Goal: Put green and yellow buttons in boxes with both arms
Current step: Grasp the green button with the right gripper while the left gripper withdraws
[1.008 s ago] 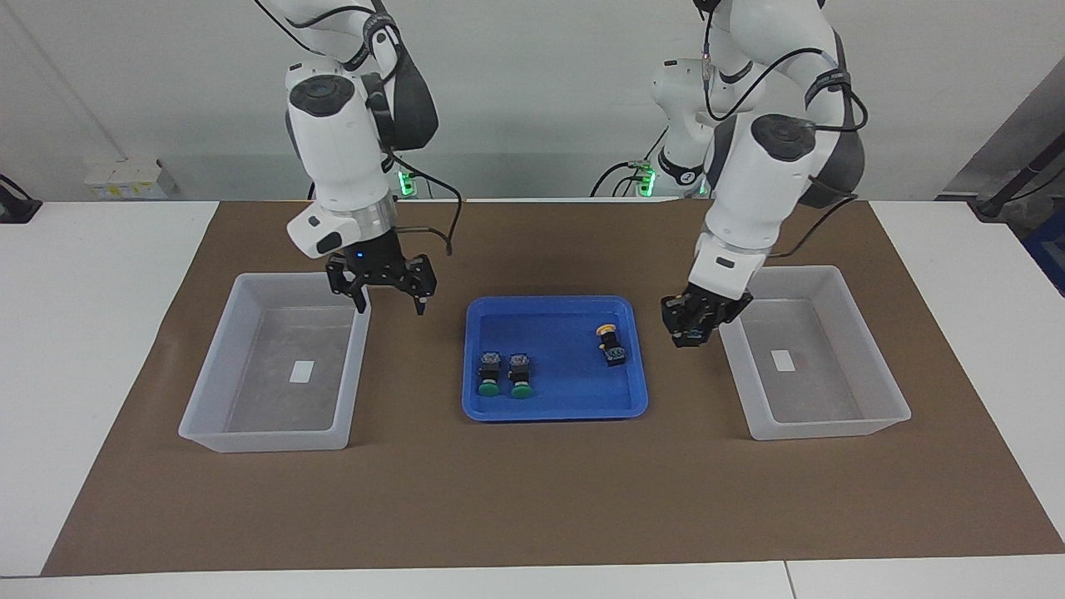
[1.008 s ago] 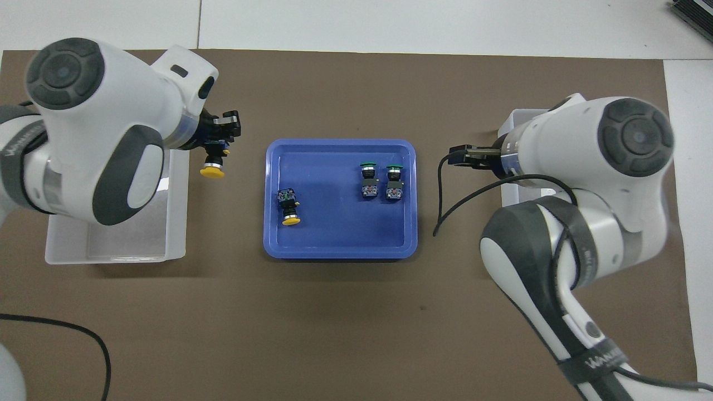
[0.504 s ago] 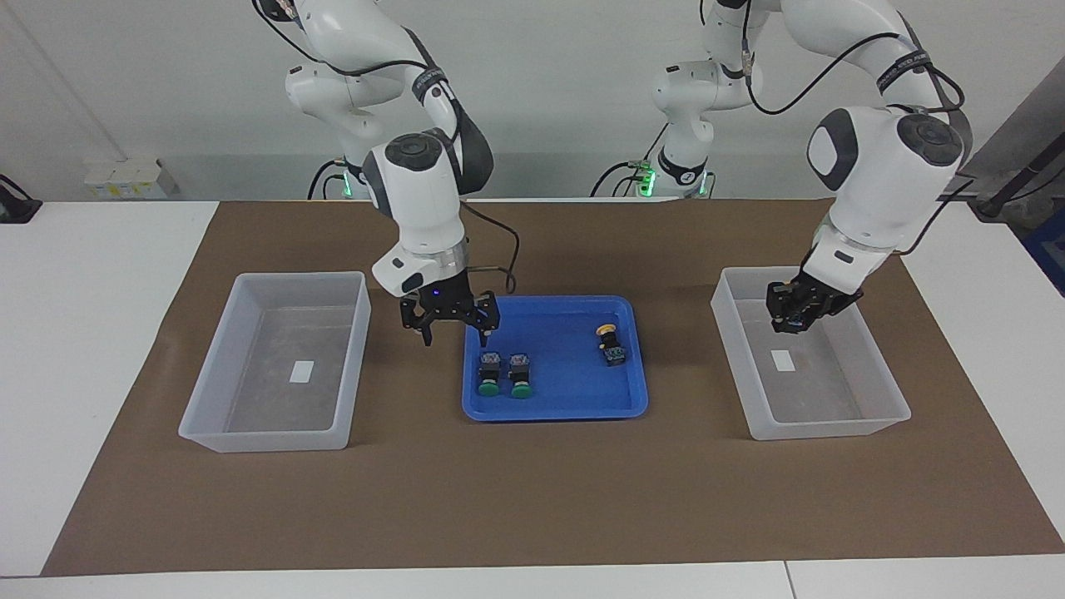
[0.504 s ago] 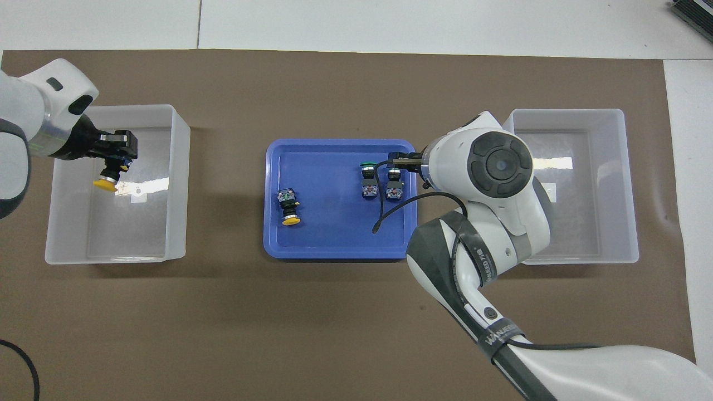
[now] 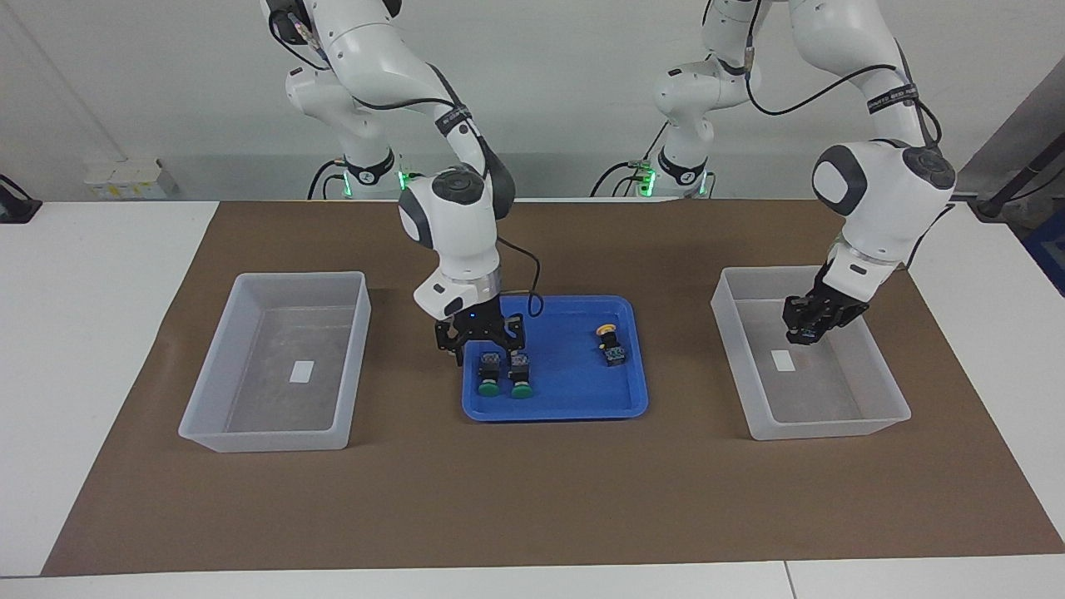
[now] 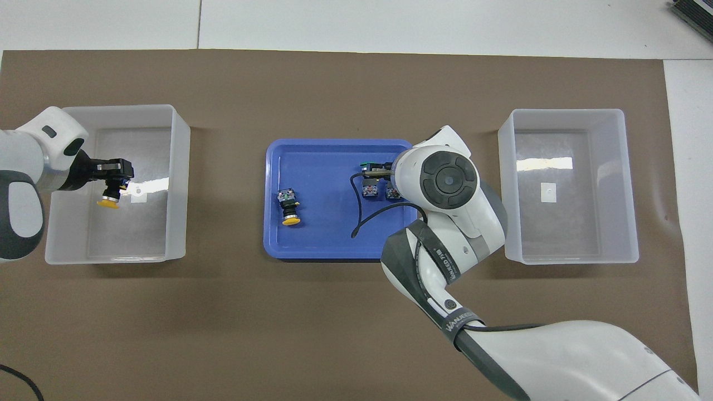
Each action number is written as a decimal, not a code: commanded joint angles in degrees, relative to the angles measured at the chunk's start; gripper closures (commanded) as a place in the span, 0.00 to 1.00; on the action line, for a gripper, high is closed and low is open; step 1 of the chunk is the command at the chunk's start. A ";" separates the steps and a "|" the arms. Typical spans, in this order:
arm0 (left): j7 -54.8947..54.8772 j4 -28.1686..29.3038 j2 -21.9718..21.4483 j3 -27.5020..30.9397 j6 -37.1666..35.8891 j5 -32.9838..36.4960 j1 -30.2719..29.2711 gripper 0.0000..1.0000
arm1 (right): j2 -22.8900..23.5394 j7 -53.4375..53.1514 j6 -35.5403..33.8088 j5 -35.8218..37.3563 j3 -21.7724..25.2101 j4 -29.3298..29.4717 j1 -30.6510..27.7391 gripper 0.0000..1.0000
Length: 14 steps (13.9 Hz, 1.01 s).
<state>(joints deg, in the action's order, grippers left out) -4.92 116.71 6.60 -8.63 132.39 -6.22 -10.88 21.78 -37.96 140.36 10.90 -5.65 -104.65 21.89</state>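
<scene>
My left gripper [image 5: 805,331] is shut on a yellow button [image 6: 109,199] and holds it at about the rim of the box [image 5: 832,429] at the left arm's end; the box also shows in the overhead view [image 6: 178,184]. My right gripper [image 5: 489,345] is open just above two green buttons [image 5: 488,376] [image 5: 521,376] lying side by side in the blue tray [image 5: 556,409]. In the overhead view the right wrist covers part of them; one green cap [image 6: 367,165] shows. A second yellow button [image 5: 611,343] [image 6: 288,207] lies in the tray toward the left arm's end.
The box [image 5: 266,439] at the right arm's end holds only its white label [image 5: 301,371]; it shows in the overhead view too [image 6: 568,114]. All stand on a brown mat [image 5: 532,499].
My right gripper moved from the tray's edge to over the green buttons and came down. My left gripper sank a little lower over its box with the yellow button.
</scene>
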 commanded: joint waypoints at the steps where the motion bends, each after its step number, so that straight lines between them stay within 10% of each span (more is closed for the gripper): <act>1: 0.09 4.05 0.41 -0.07 6.37 -1.43 0.07 1.00 | 0.80 -1.94 0.36 3.51 0.12 -0.46 0.26 0.38; 10: 2.99 6.25 7.81 -0.07 20.20 -1.34 1.92 0.93 | 4.14 -4.40 4.13 6.50 0.12 -1.69 1.40 0.45; 14: 2.73 4.33 7.64 -0.07 17.22 -1.34 1.92 0.34 | 3.97 -4.49 3.61 6.42 0.12 -2.05 1.49 1.00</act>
<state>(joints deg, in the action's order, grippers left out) -2.18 122.06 15.10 -9.20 151.75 -6.64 -9.48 26.08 -40.21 143.07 15.54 -5.54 -105.94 23.39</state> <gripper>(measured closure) 0.471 0.573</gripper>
